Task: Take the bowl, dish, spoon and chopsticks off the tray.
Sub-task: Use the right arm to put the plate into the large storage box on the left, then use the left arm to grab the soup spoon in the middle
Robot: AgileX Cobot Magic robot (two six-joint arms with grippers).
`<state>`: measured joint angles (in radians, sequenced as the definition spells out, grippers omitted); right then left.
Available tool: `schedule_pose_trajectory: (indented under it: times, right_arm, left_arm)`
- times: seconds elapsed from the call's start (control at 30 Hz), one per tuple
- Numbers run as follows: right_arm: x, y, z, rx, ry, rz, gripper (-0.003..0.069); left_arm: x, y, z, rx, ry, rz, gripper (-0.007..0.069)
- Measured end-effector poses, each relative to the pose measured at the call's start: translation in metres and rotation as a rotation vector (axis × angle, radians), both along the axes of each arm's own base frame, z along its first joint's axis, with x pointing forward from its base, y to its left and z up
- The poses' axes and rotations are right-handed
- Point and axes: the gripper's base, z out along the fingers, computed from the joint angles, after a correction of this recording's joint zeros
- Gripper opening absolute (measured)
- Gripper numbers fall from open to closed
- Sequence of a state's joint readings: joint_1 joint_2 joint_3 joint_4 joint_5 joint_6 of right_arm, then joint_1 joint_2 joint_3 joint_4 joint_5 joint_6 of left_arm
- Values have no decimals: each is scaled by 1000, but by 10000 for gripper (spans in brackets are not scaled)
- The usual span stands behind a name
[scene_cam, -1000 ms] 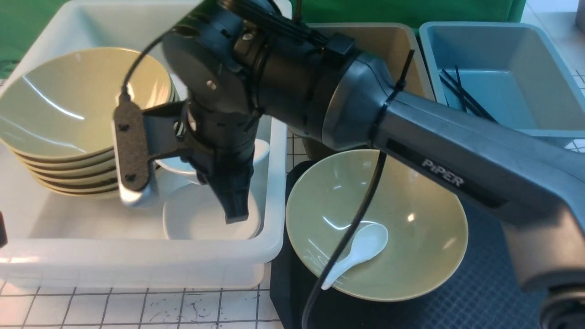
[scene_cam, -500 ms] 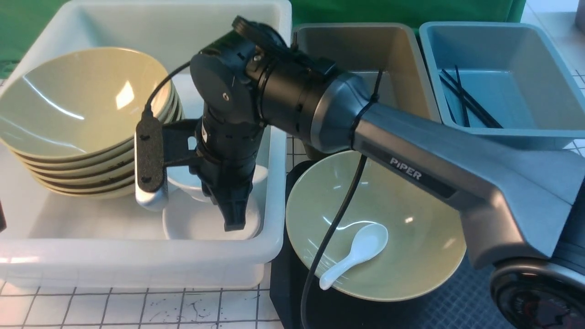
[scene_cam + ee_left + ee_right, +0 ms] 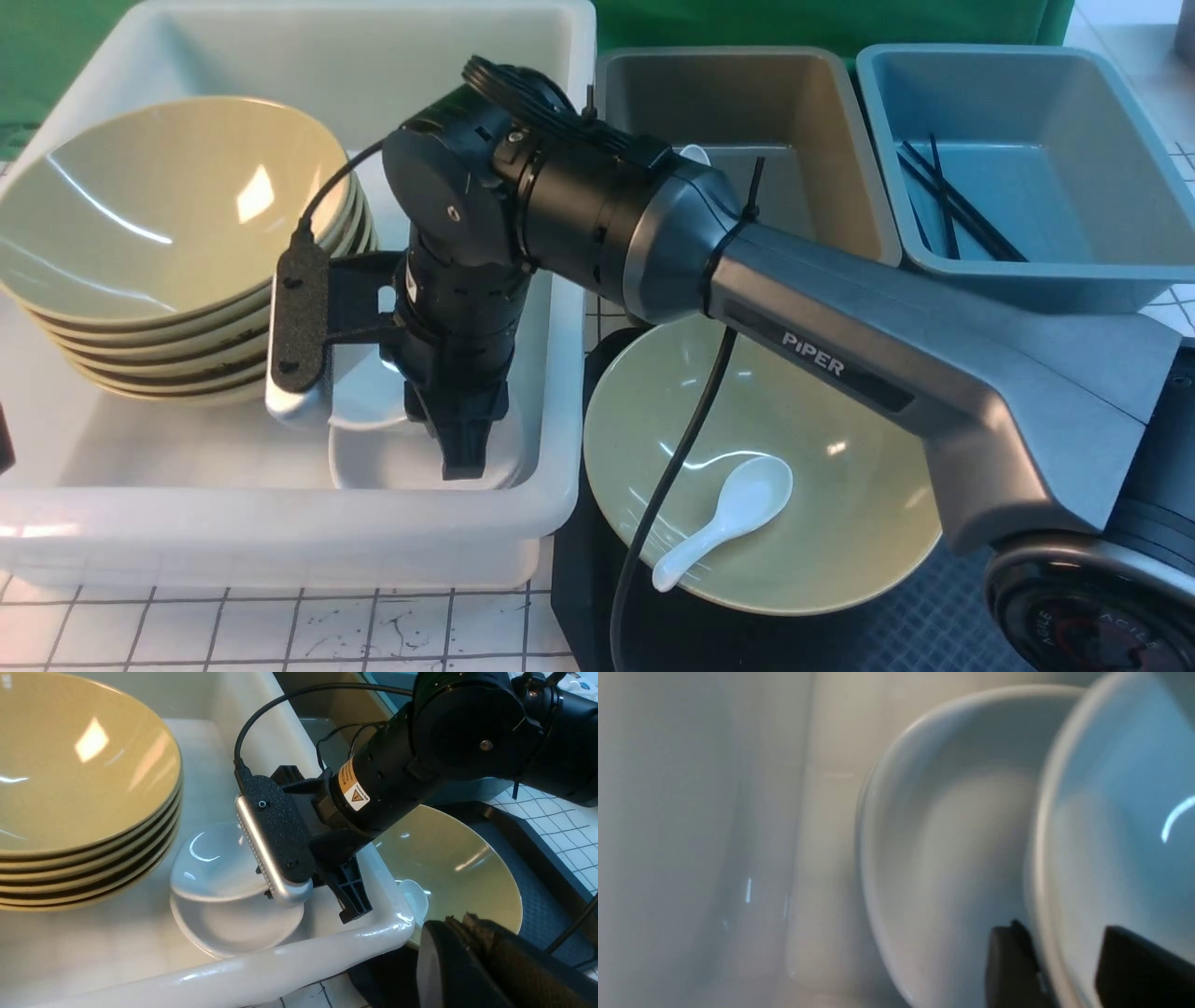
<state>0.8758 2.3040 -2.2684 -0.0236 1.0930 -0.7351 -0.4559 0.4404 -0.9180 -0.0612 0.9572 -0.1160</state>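
Down inside the white tub (image 3: 280,537), the right gripper (image 3: 464,448) is open around the rim of a white dish (image 3: 210,863), one finger on each side, over a second dish (image 3: 233,926) lying flat beside a stack of yellow bowls (image 3: 159,205). To the right, the bowl (image 3: 822,504) sits on the black tray (image 3: 980,607) with the spoon (image 3: 728,518) lying in it, and the chopsticks (image 3: 952,205) lie in the blue bin (image 3: 1027,275) behind. Only a dark edge of the left gripper (image 3: 460,935) shows, but it is shut and empty.

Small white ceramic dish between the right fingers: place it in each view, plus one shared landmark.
Front view: the small white ceramic dish, left of centre, behind the wrist camera.
Left wrist view: beside the stacked olive bowls.
Right wrist view: rim between the fingers.
Landmark: second white dish underneath.
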Motion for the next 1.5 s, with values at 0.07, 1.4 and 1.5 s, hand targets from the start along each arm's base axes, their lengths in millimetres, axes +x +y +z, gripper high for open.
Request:
schedule_pose_trajectory:
  times: [0.07,1.4,1.5]
  right_arm:
    - [-5,0,10,5,1,4,420]
    - [-301,-383,116,736,77,-975,29]
    - [-307,-389,111,762,80,-979,32]
  left_arm:
    - [0,0,1,-3,-6,0,-1]
    - [131,-178,-58,162,670,-368,-1]
    - [136,-205,-68,280,711,-366,-1]
